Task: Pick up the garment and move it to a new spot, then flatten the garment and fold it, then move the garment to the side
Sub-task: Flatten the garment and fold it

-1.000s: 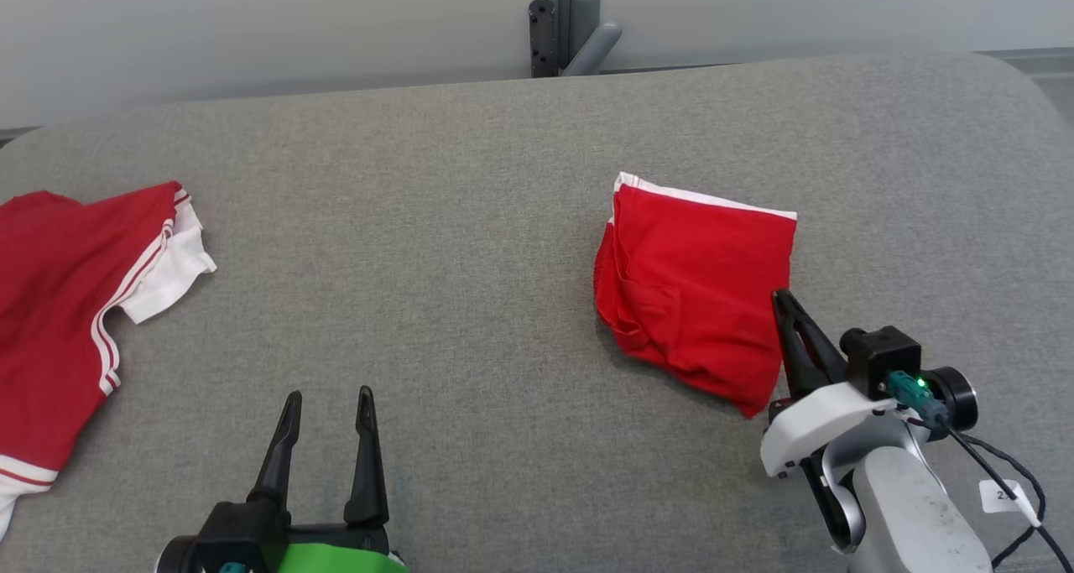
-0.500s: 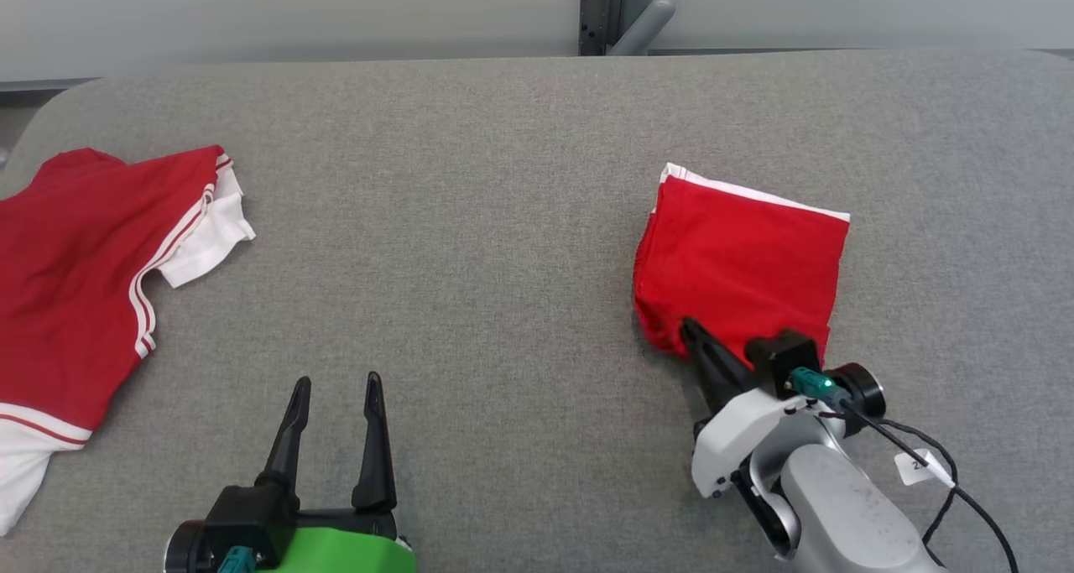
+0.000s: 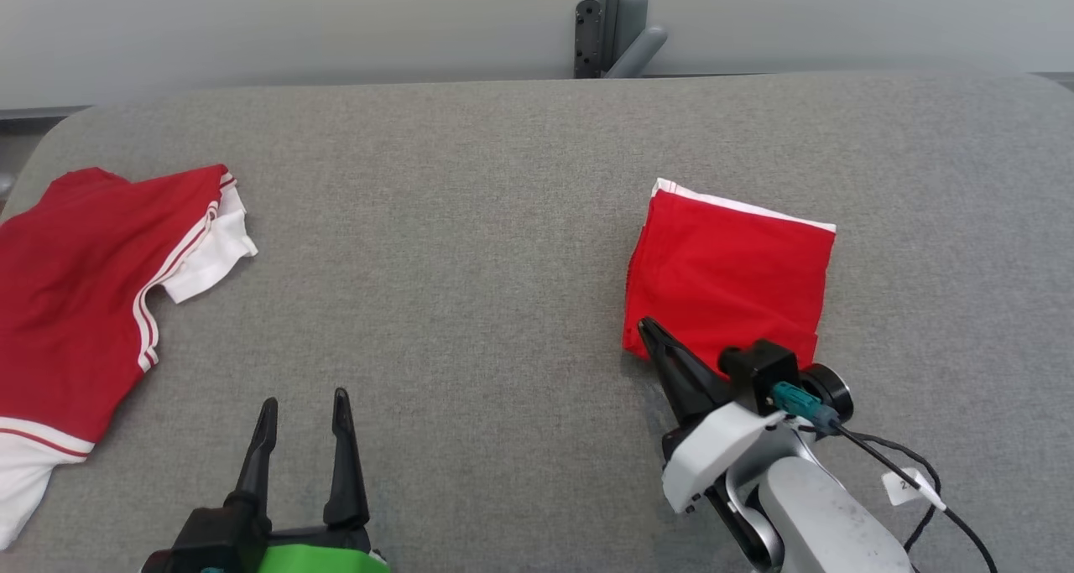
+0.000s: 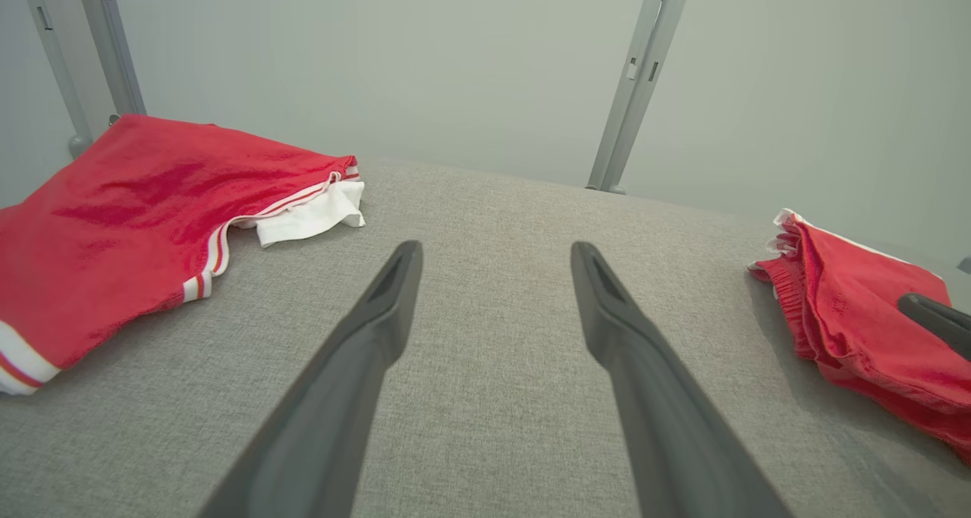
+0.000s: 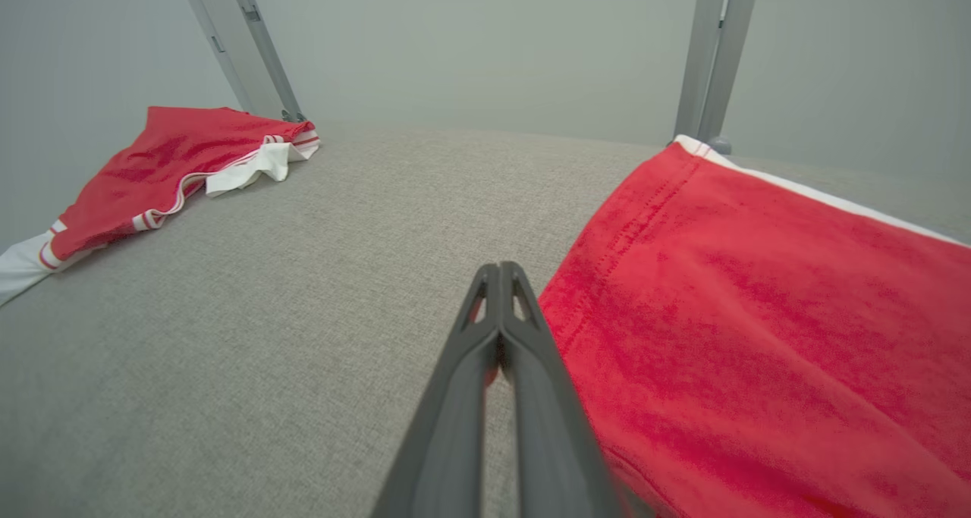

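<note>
1. Head view: the table (image 3: 470, 246) is covered in grey, coarse-woven cloth and has rounded corners.
   - The folded garment (image 3: 738, 271) lies flat on the table's right half. It is a roughly square red packet of soft knit, faintly creased, with a thin white band along its far edge.
   - The right gripper (image 3: 646, 328) has its dark tapered fingers pressed together into one wedge. The tip is at the garment's near left corner, and nothing can be seen clamped in it.
   - Behind the fingers are a smooth white wrist shell and a small white tag (image 3: 902, 487).
   - The left gripper (image 3: 304, 397) sits at the lower left on a glossy green housing. Its fingers are spread apart and empty over bare cloth.
   - A rumpled red shirt (image 3: 75, 288) with a white cuff and double white stripes sprawls at the table's left edge, well apart from the garment.
   - A grey metal post (image 3: 608, 23) stands behind the far edge.

2. Left wrist view: the left gripper's two matte, dark-grey fingers taper to blunt tips and stand wide, with plain grey weave between them.
   - The shirt lies at the left.
   - The garment is at the right and shows a gathered, ruched edge.
   - A dark fingertip of the other arm is over the garment.

3. Right wrist view: the right gripper's fingers meet along their length, each slotted near the tip.
   - The garment lies on the right, with a fuzzy nap.
   - A stitched hem runs down its left side and white trim along the far side.
   - The fingers lie just beside that hem, but I cannot tell whether they touch it.
</note>
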Controlling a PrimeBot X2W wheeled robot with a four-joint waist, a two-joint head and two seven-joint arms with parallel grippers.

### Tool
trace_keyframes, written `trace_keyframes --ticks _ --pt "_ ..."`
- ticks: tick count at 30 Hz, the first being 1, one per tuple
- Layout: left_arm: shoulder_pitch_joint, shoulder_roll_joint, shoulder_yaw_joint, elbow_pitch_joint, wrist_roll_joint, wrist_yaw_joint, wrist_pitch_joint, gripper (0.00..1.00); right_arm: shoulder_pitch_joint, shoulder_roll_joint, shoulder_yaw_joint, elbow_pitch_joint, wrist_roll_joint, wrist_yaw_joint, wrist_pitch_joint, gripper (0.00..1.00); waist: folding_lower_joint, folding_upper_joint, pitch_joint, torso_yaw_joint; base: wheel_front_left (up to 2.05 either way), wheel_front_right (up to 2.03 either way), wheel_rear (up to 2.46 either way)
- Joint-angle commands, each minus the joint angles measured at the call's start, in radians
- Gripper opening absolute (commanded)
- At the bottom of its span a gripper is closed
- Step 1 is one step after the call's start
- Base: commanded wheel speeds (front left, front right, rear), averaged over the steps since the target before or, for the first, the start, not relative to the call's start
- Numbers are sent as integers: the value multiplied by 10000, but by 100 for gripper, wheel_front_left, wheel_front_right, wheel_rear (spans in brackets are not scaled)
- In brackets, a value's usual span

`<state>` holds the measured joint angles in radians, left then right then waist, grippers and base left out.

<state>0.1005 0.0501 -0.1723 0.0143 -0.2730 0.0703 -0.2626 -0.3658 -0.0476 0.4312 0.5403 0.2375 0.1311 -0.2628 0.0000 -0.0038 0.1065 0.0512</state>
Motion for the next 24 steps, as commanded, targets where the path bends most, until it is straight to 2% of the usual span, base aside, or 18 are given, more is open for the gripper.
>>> trace_keyframes --ticks 1,2,8,14,20,24 --pt "187 11 158 -47 53 30 -32 100 433 -56 -263 -347 -183 -8 -29 48 0 38 -228 -267 0 0 0" --pt "273 11 272 -84 113 50 -32 100 581 -50 -444 -624 -436 -8 -29 99 0 38 -280 -385 0 0 0" --pt "839 11 955 -165 241 57 -32 100 1773 -60 -1984 -2018 -1425 -8 -29 100 0 38 -776 -1032 0 0 0" --pt "1053 11 1127 -12 460 -136 -32 100 2772 -739 -3552 -2873 -1791 -8 -30 100 0 38 -1146 -1113 0 0 0" --pt "1155 12 1260 275 657 -461 -32 100 3398 -818 -4880 -2792 -1707 -9 -29 100 0 38 -1334 -964 0 0 0" --pt "1183 12 1252 475 842 -728 -32 100 3561 -717 -5212 -2651 -1811 -8 -29 100 0 38 -1347 -910 0 0 0"
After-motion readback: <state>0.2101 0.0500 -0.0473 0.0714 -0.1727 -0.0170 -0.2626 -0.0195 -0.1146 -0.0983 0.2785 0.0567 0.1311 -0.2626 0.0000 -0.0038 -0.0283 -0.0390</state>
